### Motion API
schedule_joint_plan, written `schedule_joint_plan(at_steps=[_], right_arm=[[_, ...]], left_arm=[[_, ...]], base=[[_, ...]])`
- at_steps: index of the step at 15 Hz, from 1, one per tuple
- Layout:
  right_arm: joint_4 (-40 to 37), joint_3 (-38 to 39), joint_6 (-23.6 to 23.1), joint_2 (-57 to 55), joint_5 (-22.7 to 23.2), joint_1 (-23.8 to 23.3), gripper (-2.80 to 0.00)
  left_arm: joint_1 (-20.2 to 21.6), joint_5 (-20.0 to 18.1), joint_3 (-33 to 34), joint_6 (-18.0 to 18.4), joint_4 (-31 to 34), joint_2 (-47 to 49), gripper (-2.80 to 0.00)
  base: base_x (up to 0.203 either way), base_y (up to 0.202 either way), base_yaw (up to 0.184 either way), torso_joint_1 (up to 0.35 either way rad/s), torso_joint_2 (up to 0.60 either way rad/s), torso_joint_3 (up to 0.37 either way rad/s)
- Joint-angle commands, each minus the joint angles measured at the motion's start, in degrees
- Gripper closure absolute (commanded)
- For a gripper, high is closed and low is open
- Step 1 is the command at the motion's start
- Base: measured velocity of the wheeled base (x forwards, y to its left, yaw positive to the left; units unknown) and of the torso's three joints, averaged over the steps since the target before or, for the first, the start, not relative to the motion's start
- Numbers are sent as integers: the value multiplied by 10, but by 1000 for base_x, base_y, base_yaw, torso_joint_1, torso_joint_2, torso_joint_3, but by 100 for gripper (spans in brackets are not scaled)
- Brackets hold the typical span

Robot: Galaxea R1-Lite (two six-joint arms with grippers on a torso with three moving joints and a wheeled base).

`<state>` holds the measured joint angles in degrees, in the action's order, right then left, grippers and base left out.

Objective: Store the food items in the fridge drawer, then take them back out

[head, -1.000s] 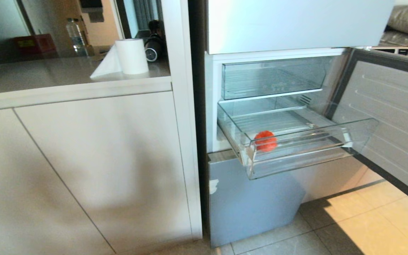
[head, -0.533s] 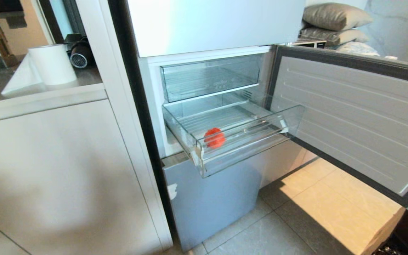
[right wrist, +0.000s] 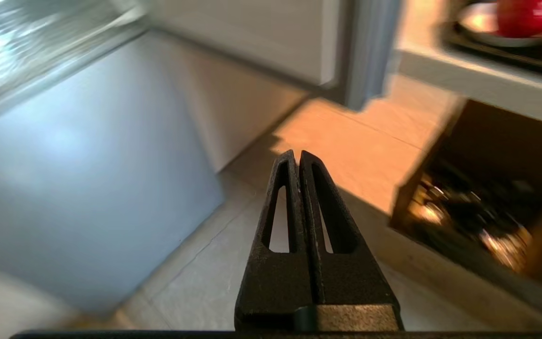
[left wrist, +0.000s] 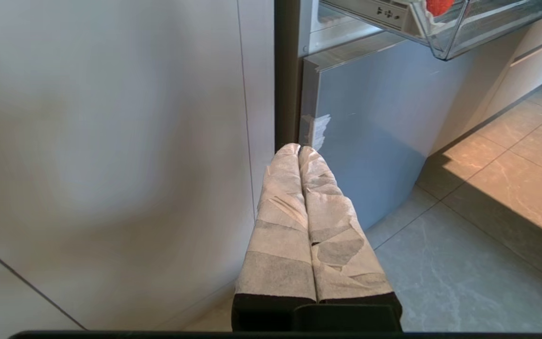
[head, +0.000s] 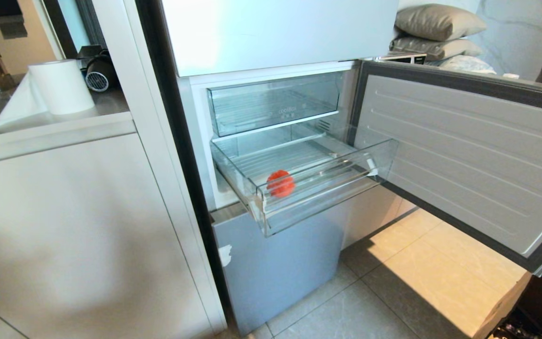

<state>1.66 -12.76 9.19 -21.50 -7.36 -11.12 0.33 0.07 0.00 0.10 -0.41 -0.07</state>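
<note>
One red fruit point(head: 280, 183) lies near the front left corner of the pulled-out clear fridge drawer point(head: 337, 186). The left wrist view catches the same fruit point(left wrist: 438, 5) in the drawer point(left wrist: 468, 33) from below. My left gripper point(left wrist: 299, 149), with white-wrapped fingers, is shut and empty, low beside the cabinet and under the drawer. The black right gripper point(right wrist: 298, 154) is shut and empty above the floor tiles. A blurred glossy red shape point(right wrist: 527, 16) sits in a dish on a ledge to its far side. Neither gripper shows in the head view.
The fridge door point(head: 464, 155) stands wide open on the right. A clear bin with faint lettering point(head: 275, 106) sits above the drawer. An open box of dark items point(right wrist: 487, 212) stands on the floor. A paper towel roll point(head: 59, 87) is on the counter.
The whole head view has swung to the right, so the fridge sits nearer the middle of the picture. The fruit stays in the same spot in the drawer.
</note>
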Motion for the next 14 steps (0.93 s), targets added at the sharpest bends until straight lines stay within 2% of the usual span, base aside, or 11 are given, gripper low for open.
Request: schedule_joint_plan(at_steps=[1, 4, 5, 10, 11, 14], right_arm=[[27, -37, 12, -150, 3, -68, 0], [171, -61, 15, -330, 35, -193, 0], [219, -69, 13, -388, 44, -223, -280], [428, -99, 8, -601, 64, -311, -280], [450, -107, 6, -617, 64, -317, -280], [452, -156, -4, -641, 63, -346, -280]], left_arm=[[0, 0, 1, 0, 0, 0, 0], [0, 0, 1, 0, 0, 0, 0], [0, 0, 1, 0, 0, 0, 0], [0, 0, 1, 0, 0, 0, 0], [0, 0, 1, 0, 0, 0, 0], [0, 0, 1, 0, 0, 0, 0]], base=[[0, 0, 0, 0, 0, 0], [0, 0, 0, 0, 0, 0], [0, 0, 0, 0, 0, 0], [0, 0, 0, 0, 0, 0], [0, 0, 0, 0, 0, 0], [0, 0, 0, 0, 0, 0]])
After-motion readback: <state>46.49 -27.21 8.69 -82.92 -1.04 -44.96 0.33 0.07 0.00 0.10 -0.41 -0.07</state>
